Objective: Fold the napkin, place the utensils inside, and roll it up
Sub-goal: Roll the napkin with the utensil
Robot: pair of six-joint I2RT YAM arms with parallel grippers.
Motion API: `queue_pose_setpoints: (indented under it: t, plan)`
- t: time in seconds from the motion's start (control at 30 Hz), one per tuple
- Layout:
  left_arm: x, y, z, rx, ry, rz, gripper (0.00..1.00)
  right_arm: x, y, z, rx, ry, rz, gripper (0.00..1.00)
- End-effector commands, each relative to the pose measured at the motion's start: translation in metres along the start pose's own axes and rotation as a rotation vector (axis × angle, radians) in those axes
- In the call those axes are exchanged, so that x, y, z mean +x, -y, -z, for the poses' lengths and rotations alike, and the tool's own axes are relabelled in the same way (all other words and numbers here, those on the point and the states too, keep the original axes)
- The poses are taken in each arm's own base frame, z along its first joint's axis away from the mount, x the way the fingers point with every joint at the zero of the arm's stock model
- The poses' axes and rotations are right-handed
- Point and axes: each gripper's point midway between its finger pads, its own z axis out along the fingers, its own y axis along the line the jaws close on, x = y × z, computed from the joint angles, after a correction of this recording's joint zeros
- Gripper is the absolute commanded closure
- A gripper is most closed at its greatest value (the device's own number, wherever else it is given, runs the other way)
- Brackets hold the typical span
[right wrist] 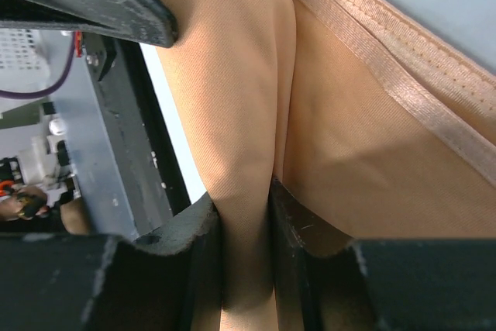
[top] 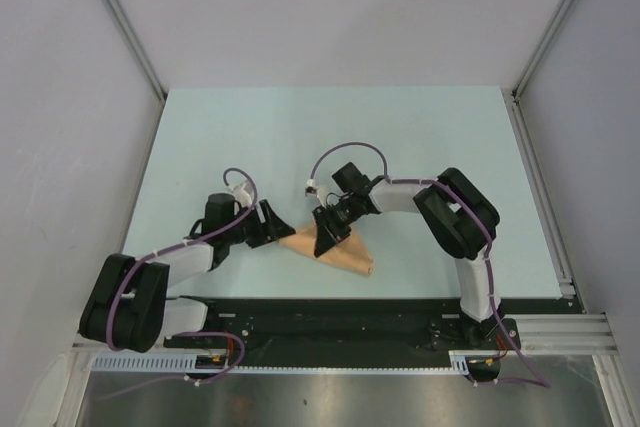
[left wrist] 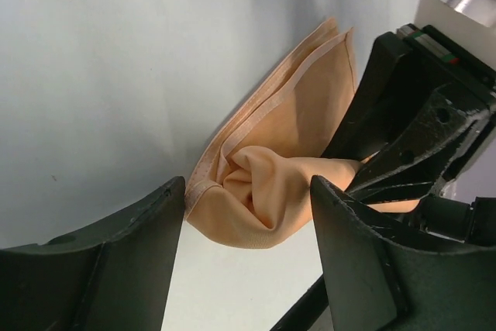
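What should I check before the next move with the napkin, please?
1. Hold by right gripper on napkin: ok, shut on a fold.
2. Cloth free of left gripper: ok, jaws open, nothing pinched.
3. Fold made: ok, layered hemmed edges show.
4. Cloth lying flat: not ok, bunched up in front of the left gripper.
5. Whether utensil is inside: cannot tell, none visible in any view.
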Motion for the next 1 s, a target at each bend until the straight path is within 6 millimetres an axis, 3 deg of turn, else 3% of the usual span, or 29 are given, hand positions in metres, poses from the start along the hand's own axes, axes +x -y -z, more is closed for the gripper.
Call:
queue_pose_setpoints:
  t: [0.0,0.27,0.5,0.57,0.73,0.87,0.97]
  plan:
    - [-0.017,0.017,0.002,0.068,0.073,-0.036,0.3,0.033,0.017,-0.011,0.018,-0.102,-0.115,0.7]
    - [-0.022,0.027,-0.002,0.098,0.086,-0.059,0.36,0.038,0.03,-0.011,0.027,-0.115,-0.174,0.69]
    - [-0.01,0.035,-0.009,0.131,0.043,-0.063,0.68,0.035,0.035,-0.009,0.021,-0.104,-0.198,0.68]
    - [-0.009,0.033,-0.011,0.125,0.034,-0.06,0.77,0.03,0.032,-0.005,0.021,-0.091,-0.197,0.65]
    - [-0.006,0.023,-0.019,0.084,-0.014,-0.037,0.98,0.007,0.022,0.011,0.058,-0.033,-0.16,0.4]
    - [-0.006,0.023,-0.024,0.073,-0.041,-0.031,1.0,-0.02,0.014,0.037,0.179,0.049,-0.095,0.33]
    - [-0.007,0.02,-0.027,0.058,-0.056,-0.025,1.0,-0.035,0.019,0.055,0.309,0.12,-0.06,0.31]
